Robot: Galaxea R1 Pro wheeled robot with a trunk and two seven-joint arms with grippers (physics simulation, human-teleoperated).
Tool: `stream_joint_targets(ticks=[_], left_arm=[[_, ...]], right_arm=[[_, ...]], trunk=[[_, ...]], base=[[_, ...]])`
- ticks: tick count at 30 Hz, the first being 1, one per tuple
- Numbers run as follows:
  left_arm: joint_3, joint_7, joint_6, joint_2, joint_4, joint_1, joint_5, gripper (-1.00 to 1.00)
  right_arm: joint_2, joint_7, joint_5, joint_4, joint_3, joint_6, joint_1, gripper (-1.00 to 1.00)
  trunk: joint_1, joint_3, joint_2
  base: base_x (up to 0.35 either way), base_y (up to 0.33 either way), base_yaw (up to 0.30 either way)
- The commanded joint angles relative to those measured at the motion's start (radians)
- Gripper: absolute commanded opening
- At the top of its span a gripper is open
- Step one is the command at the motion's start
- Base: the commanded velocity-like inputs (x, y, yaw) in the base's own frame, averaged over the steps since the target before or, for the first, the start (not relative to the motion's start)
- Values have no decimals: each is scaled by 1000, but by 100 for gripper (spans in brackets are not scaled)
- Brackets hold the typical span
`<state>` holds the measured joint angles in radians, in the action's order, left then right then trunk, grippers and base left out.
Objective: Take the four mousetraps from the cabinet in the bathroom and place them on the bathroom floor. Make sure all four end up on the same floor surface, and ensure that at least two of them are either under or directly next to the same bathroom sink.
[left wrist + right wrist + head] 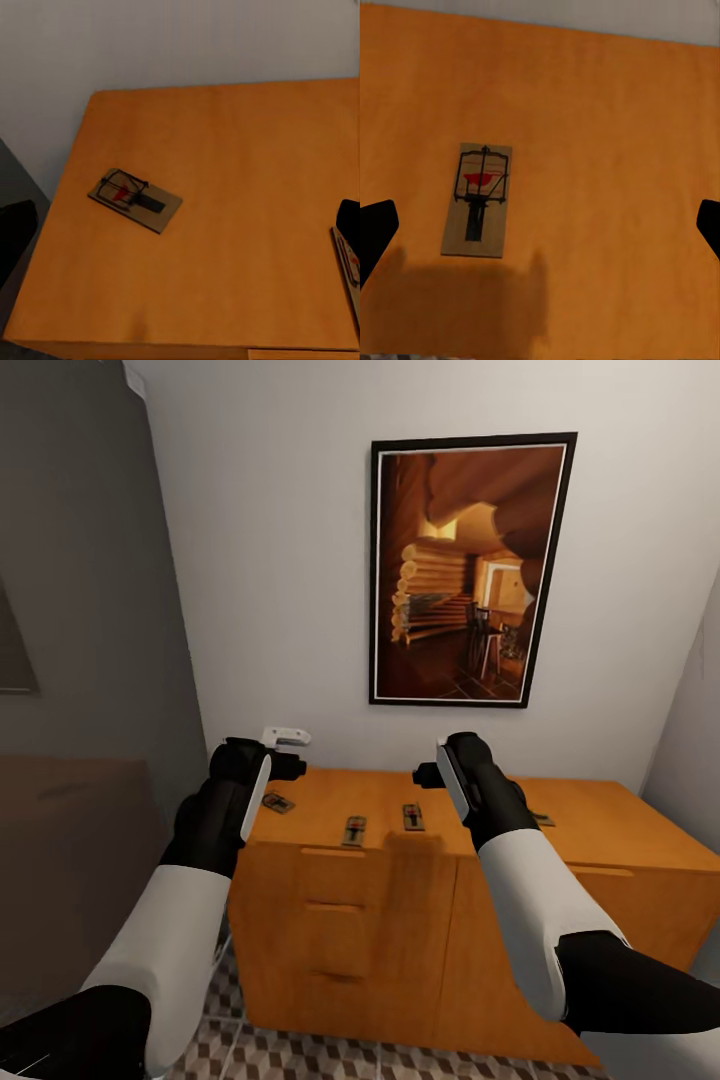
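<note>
The orange-brown cabinet (400,880) stands against the white wall, with mousetraps lying on its top. Three of them show at the left end (278,801) and near the front middle (354,830) (412,817); a further one (543,820) peeks out behind my right forearm. My left gripper (288,760) hovers open above the left trap (135,199), and another trap (349,262) sits at that view's edge. My right gripper (428,774) hangs open above a trap (478,199). The patterned bathroom floor (300,1055) shows below the cabinet. The sink is out of view.
A framed picture (470,570) hangs on the wall above the cabinet. A dark grey wall (80,610) closes the left side. A small white fitting (285,737) sits by the wall near the cabinet's left end.
</note>
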<state>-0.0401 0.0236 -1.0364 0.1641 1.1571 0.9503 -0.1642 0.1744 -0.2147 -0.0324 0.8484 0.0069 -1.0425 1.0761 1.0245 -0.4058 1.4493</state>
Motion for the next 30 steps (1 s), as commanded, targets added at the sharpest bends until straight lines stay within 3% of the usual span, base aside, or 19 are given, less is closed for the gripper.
stream_joint_targets(ticks=[1, 7, 17, 30], left_arm=[[-1, 2, -4, 0, 1, 1, -1, 100], [0, 2, -5, 0, 3, 1, -1, 100], [0, 2, -6, 0, -1, 1, 4, 100], [-1, 1, -7, 0, -2, 1, 5, 100]], right_arm=[[0, 0, -3, 0, 1, -5, 1, 100], [0, 0, -2, 0, 1, -5, 1, 100], [0, 0, 1, -22, 1, -5, 1, 100], [0, 0, -1, -29, 1, -5, 1, 100]], trunk=[[0, -1, 1], [0, -1, 1], [0, -1, 1], [0, -1, 1]], base=[[289, 0, 0], [230, 0, 0], [35, 7, 0], [118, 190, 0]])
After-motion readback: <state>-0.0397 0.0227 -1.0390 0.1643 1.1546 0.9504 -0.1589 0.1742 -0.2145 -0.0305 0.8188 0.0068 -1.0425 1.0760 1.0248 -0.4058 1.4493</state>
